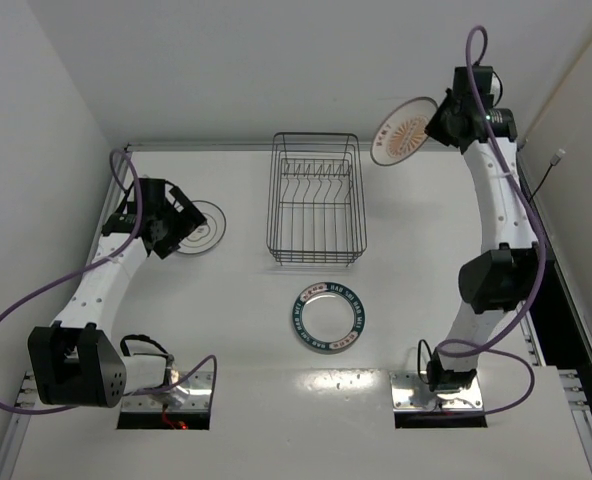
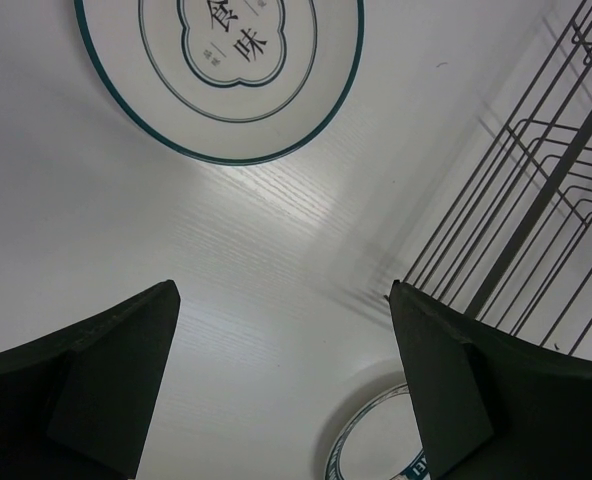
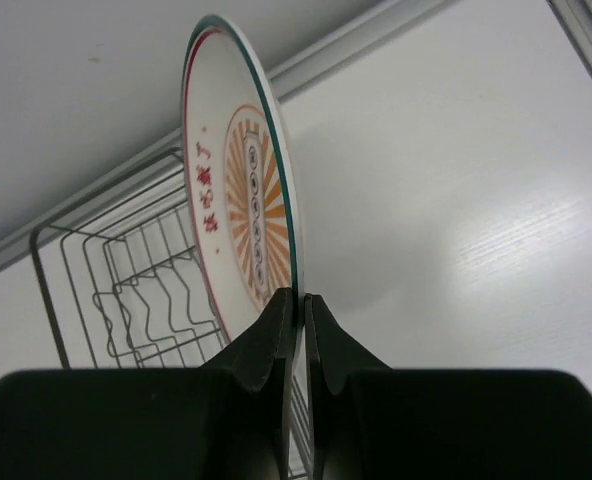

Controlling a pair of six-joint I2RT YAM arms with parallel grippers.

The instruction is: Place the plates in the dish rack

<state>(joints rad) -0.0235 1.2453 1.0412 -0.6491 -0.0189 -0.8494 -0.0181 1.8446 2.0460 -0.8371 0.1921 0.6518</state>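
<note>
My right gripper is shut on the rim of the white plate with the orange sunburst centre, holding it on edge in the air to the right of the dish rack; the right wrist view shows the gripper pinching that plate with the rack behind. My left gripper is open and empty over the near edge of the ringed white plate, which lies flat at the left. The teal-rimmed plate lies flat in front of the rack.
The rack's wire wall stands to the right in the left wrist view, with the teal-rimmed plate low between my fingers. White walls close the table at the back and sides.
</note>
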